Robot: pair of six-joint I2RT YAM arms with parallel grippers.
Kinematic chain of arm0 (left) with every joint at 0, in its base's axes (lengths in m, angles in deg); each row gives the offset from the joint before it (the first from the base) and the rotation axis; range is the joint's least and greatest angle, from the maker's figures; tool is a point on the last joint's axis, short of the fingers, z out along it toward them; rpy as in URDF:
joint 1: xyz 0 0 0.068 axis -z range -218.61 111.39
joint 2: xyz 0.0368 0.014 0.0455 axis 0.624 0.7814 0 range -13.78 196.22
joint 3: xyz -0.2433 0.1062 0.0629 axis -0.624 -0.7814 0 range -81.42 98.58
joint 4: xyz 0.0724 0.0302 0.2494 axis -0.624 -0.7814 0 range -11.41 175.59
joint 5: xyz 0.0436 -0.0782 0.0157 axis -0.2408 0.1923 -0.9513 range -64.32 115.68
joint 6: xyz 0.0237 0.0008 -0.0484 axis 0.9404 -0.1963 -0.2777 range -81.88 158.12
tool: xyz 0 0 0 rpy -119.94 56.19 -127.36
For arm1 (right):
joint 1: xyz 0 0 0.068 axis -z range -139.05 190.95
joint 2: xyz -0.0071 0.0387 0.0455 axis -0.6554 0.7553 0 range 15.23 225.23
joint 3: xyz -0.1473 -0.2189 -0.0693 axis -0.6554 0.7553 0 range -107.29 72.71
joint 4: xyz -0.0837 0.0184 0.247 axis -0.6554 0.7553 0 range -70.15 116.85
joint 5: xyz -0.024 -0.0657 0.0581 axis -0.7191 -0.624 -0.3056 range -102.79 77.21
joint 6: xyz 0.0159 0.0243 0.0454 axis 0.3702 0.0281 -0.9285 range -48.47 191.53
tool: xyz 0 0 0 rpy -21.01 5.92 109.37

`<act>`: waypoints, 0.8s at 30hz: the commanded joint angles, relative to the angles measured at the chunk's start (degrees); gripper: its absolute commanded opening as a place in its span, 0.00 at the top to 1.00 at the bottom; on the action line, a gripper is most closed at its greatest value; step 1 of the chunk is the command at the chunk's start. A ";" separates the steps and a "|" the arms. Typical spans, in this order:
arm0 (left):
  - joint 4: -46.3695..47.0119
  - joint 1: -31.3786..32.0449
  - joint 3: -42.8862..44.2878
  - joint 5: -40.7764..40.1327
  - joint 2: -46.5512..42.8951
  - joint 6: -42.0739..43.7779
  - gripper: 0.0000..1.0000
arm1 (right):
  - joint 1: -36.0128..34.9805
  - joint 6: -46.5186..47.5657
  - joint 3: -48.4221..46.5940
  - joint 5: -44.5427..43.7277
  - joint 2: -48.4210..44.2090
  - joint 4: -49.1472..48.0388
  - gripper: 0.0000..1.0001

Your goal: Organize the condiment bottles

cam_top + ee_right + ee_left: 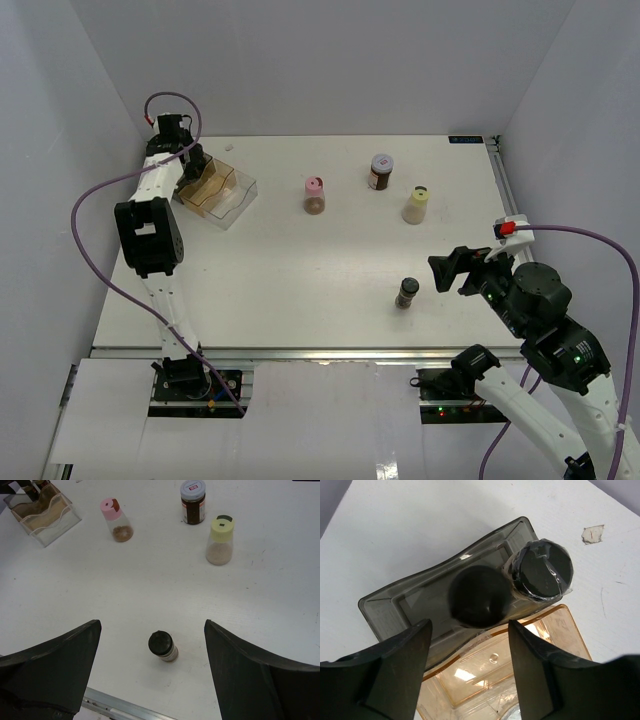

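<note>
Jars look light, rigid and slick, so pinch below the cap: the loose black-capped jar stands lower centre in the right wrist view under the right gripper, wide and empty, while the left gripper, parted and empty, hangs over two binned jars in the bin, upper left of the top view.

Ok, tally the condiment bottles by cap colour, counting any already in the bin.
Black cap: 3, the loose black-capped bottle plus a nearer bottle and a farther bottle in the bin
Pink-capped bottle: 1
Pale yellow bottle: 1
Grey-lidded jar: 1
Total: 6
</note>
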 commanded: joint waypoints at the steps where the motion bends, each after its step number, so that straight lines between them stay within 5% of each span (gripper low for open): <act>1: 0.31 -0.38 0.59 -0.49 -1.03 0.74 0.24 | 0.12 0.65 0.87 -0.98 -0.53 -2.64 0.10; 21: -11.14 -0.38 -0.71 0.25 -13.55 -0.23 0.17 | 0.03 0.77 0.28 2.66 2.67 0.76 0.10; 24: -14.20 -0.23 -1.59 5.78 -17.59 -0.21 0.16 | 0.03 -0.04 0.32 4.35 2.90 1.48 0.10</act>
